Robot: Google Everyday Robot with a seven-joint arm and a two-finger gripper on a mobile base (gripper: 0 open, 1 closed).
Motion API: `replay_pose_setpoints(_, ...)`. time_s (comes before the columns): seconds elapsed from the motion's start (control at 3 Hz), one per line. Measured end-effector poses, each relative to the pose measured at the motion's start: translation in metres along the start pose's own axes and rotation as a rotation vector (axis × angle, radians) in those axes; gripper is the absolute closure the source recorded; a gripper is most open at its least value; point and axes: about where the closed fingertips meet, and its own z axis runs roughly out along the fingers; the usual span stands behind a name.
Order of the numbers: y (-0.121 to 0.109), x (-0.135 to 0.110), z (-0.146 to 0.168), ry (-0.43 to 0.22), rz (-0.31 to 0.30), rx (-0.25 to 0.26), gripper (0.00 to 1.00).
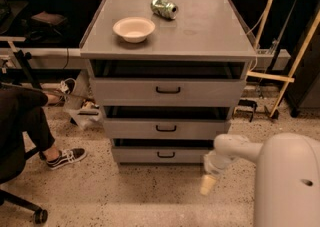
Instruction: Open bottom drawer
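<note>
Where gripper (207,185) hangs: low, right of bottom drawer (135,155), apart from it; open or shut, cannot tell.
Handle (165,155) risk: small bar, a sideways approach may slip off.

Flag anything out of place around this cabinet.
A green can lies on its side on the cabinet top, behind the bowl. The gripper hangs near the floor, right of the bottom drawer, off its handle.
</note>
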Motion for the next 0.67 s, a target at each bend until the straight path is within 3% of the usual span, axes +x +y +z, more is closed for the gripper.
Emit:
replay_pose_setpoints(0.33,-0.006,-0.067,0.003,-0.131,-0.064,0.059,0.00)
replay_pose_setpoints(0.67,-0.007,-0.078,0.004,-0.149,-0.072,0.067,0.00)
